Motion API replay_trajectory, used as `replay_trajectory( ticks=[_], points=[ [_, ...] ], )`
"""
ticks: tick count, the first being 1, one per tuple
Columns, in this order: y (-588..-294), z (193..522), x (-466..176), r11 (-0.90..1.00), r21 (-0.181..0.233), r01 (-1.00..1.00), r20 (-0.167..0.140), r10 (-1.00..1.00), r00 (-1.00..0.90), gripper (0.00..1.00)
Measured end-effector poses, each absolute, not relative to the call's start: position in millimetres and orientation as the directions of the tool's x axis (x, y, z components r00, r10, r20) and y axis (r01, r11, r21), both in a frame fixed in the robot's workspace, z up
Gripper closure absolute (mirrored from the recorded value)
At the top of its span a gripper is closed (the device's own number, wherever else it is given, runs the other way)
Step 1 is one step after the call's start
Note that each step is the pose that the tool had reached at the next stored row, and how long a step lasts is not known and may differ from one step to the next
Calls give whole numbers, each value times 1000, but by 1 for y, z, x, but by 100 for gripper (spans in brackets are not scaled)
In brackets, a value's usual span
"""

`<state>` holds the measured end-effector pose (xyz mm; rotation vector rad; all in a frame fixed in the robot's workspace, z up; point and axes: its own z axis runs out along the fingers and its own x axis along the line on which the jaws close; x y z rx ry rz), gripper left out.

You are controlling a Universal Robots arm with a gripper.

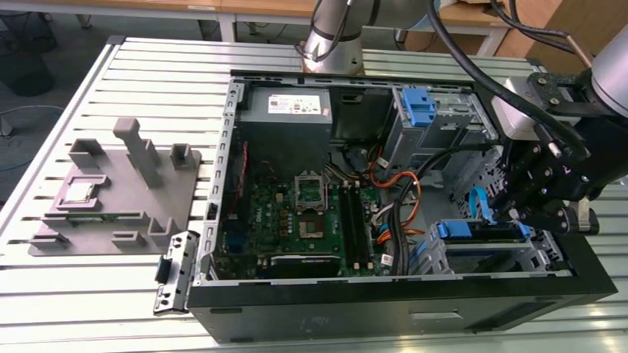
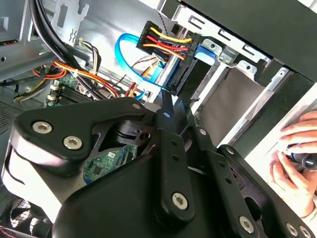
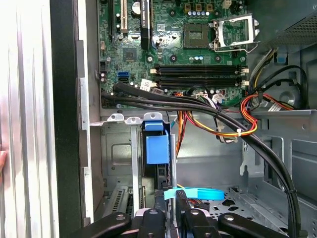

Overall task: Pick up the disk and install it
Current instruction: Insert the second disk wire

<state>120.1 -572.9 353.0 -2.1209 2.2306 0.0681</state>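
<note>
The gripper point(image 1: 530, 215) sat low at the right-hand end of the open computer case point(image 1: 393, 309), in the lower right of the exterior view, right over the drive cage point(image 1: 534, 257). Whether it was clamped or released could not be told. In the first wrist view the gripper point(image 3: 169, 199) was directly against the end of the disk point(image 3: 157, 148), which stood on edge in the cage slot with its blue rail facing the camera. In the exterior view the disk point(image 1: 481, 232) lay inside that cage, just beside the gripper. In the second wrist view a connector with red, yellow and black wires point(image 2: 166, 42) hung close beyond the gripper point(image 2: 167, 105), and a person's hand point(image 2: 297, 153) rested outside the case wall.

The case lay on its side on a slatted metal table point(image 1: 98, 309), with the motherboard point(image 1: 294, 220) exposed at centre and a grey power-supply box point(image 1: 284, 107) above it. A grey fixture block point(image 1: 118, 191) sat at centre left.

The arm point(image 1: 334, 37) came in from the upper right, and its wrist pointed down into the case.
</note>
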Motion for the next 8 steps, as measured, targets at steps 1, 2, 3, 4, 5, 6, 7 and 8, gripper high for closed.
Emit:
replay_trajectory(
  ticks=[1, 2, 3, 4, 5, 6, 7, 8],
  points=[
    [-573, 354, 120, 51, -11, -999, -76, -996, -50, 76],
    [-573, 355, 120, 51, -11, -999, -76, -996, -50, 76],
    [-573, 356, 120, 51, -11, -999, -76, -996, -50, 76],
    [-573, 356, 120, 51, -11, -999, -76, -996, -50, 76],
    [-573, 356, 121, 51, -11, -999, -76, -996, -50, 76],
    [-573, 356, 122, 51, -11, -999, -76, -996, -50, 76],
    [-573, 356, 124, 51, -11, -999, -76, -996, -50, 76],
    [-573, 356, 126, 51, -11, -999, -76, -996, -50, 76]
  ],
)
